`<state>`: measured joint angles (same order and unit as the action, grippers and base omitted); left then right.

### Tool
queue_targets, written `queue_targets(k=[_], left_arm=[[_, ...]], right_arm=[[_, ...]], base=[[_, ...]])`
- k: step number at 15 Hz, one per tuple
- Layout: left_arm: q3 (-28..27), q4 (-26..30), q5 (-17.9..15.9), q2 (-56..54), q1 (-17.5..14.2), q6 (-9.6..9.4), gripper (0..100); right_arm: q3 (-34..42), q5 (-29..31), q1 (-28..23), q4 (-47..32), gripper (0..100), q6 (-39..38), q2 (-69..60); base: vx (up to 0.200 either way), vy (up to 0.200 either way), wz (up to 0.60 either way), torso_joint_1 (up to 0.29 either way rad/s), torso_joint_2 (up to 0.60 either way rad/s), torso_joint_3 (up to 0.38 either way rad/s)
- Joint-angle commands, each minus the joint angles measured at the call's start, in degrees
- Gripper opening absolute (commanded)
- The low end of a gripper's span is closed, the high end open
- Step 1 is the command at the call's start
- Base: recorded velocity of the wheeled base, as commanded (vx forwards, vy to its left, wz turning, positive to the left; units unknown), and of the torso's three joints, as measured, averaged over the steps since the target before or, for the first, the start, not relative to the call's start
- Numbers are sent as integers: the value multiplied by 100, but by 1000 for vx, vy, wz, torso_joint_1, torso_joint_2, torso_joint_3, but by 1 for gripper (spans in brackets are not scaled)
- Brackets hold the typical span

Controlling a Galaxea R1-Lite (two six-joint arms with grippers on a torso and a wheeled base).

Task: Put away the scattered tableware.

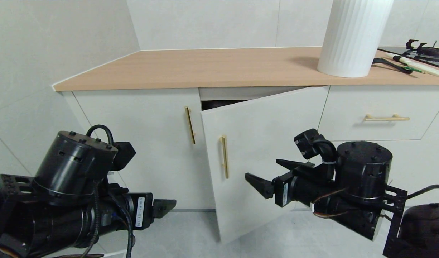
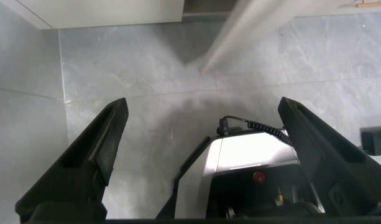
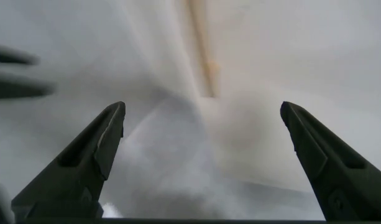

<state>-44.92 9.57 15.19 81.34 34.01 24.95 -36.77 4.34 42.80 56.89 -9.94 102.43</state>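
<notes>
Left gripper [image 2: 202, 112] and right gripper [image 1: 266, 174] both spread wide — the right beside the one ajar door [image 1: 262, 125]; three gold handles [image 1: 224, 156], one white vase [image 1: 352, 36].

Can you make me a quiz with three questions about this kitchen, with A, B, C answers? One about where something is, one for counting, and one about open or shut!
1. Where does the white ribbed container stand?
A. on the floor
B. inside the cabinet
C. on the wooden countertop

2. How many gold handles are in the head view?
A. three
B. one
C. five

3. The cabinet door in front of the right gripper is:
A. shut flat
B. swung partly open
C. taken off

Answers:
1 C, its base rests on the wood.
2 A, two upright ones on doors and one level on the drawer.
3 B, a dark gap shows above its top edge.
</notes>
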Motion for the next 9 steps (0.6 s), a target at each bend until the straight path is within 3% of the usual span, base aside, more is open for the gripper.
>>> queue_targets(k=[1,5,9], left_arm=[[-8,1,2,-12,0,1,100],[1,1,2,-12,0,1,100],[-8,1,10,-12,0,1,100]], right_arm=[[-595,76,-659,6,100,0,788],[-2080,1464,-756,41,100,-668,2379],[-2915,1948,-905,15,100,-1037,2906]], base=[[0,0,0,0,0,0],[0,0,0,0,0,0],[0,0,0,0,0,0]])
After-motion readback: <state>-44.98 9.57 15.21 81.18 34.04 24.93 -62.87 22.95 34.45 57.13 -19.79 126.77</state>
